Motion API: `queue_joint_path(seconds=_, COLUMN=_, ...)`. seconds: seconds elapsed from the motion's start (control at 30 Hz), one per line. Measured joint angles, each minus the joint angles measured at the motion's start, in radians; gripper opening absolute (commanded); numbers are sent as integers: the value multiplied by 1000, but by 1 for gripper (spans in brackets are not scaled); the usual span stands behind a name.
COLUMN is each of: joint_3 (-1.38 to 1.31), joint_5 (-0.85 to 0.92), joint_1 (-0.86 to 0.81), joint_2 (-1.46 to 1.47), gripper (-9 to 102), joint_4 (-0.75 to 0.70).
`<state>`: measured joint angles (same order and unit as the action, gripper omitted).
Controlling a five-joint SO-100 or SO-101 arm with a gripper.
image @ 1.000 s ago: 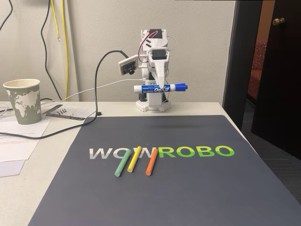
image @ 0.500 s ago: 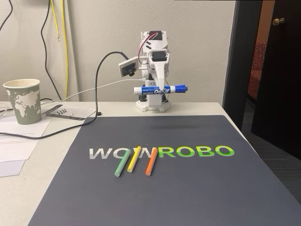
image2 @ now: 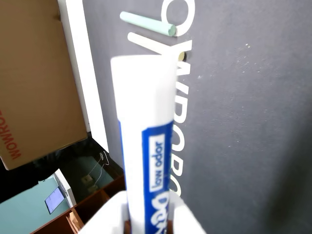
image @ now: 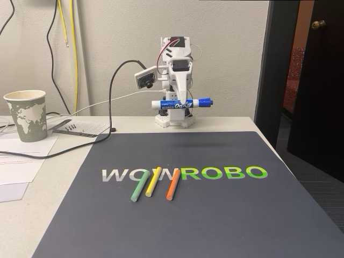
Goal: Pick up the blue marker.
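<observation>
Marker aloft: the jaws [image: 184, 102] pinch the blue marker [image: 181, 103] near its middle, holding it level above the far edge of the desk [image: 64, 161], blue cap toward three o'clock. Green stick [image: 140, 186], yellow stick [image: 153, 181] and orange stick [image: 172, 184] lie together on the dark mat [image: 215, 215]. At nine o'clock stands a paper cup [image: 26, 115].

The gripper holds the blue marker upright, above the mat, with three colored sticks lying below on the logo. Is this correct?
Not quite. In the fixed view the gripper holds the blue marker level, not upright, its cap toward the right. It is above the mat, and the three colored sticks lie on the logo.
</observation>
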<state>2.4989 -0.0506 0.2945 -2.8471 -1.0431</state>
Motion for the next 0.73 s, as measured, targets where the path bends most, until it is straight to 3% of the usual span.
queue_joint_path(seconds=0.73, joint_3=0, joint_5=-5, joint_1=-11, joint_2=-2, gripper=1, joint_4=2)
